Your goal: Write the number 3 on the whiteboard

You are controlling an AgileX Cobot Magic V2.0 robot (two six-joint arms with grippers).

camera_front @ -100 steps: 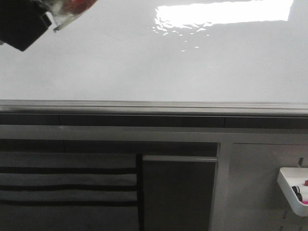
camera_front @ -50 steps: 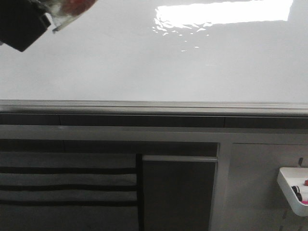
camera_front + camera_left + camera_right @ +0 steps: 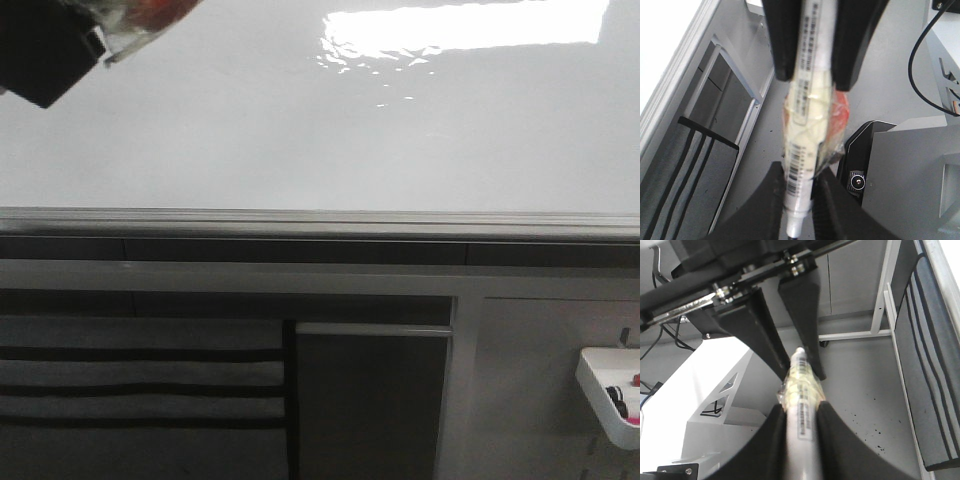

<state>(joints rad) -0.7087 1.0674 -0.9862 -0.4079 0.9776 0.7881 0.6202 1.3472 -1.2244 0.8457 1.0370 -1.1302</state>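
Change: almost nothing; the dark gripper [image 3: 50, 45] at the front view's top-left corner has barely shifted.
Whiteboard [image 3: 320, 130]: fills the upper front view, glare at upper right, no stroke visible on it.
Left gripper [image 3: 800, 205]: jaws pinching a white marker [image 3: 807, 100] wrapped in tape.
Right gripper [image 3: 799, 415]: jaws pinching the same marker [image 3: 801, 405] from the opposite end.
Tray [image 3: 608, 395]: lower right, well below the rail [image 3: 320, 222].

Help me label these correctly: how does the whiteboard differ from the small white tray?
The whiteboard is large, flat and glossy with bright glare; the tray is small and deep-rimmed. The whiteboard shows no writing; the tray holds small items. Both are white.
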